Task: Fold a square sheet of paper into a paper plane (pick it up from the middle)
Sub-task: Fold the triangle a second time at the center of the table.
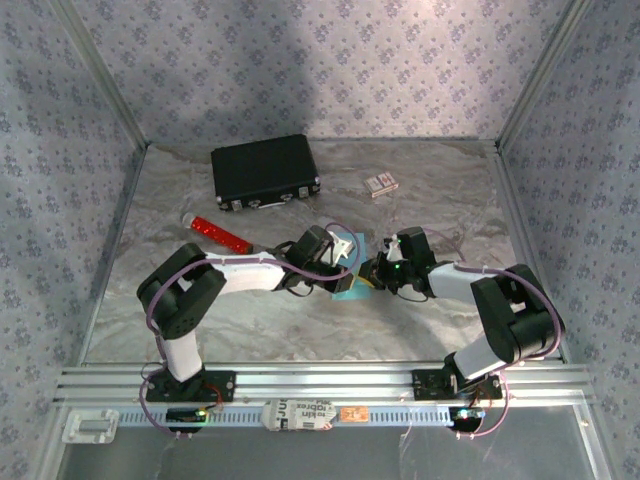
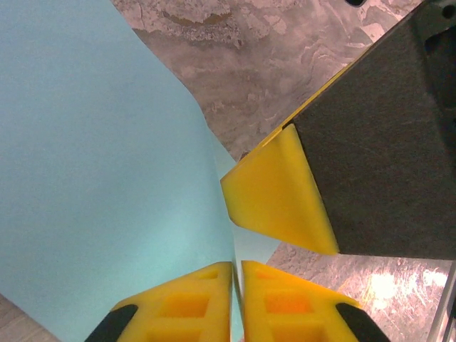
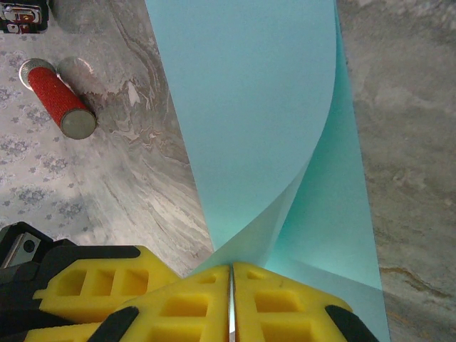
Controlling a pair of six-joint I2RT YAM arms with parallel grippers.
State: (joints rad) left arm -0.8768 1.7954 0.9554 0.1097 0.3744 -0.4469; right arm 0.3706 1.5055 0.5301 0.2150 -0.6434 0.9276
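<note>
The square sheet of paper (image 1: 347, 287) is light cyan and bent over on itself in a loose curve (image 3: 263, 107), held just above the marble table between both arms. My left gripper (image 1: 343, 266) is shut on one edge of the sheet (image 2: 107, 178), which runs up between its yellow fingertips (image 2: 237, 281). My right gripper (image 1: 369, 272) is shut on the curled sheet where its two layers meet (image 3: 230, 276). The right gripper's yellow finger (image 2: 278, 192) stands close in front of the left one. No pointed plane shape is visible.
A black case (image 1: 265, 172) lies at the back left, with a small patterned card box (image 1: 380, 184) to its right. A red tube (image 1: 222, 234) lies left of the grippers, near the left arm (image 3: 60, 100). Patterned walls enclose the table on three sides.
</note>
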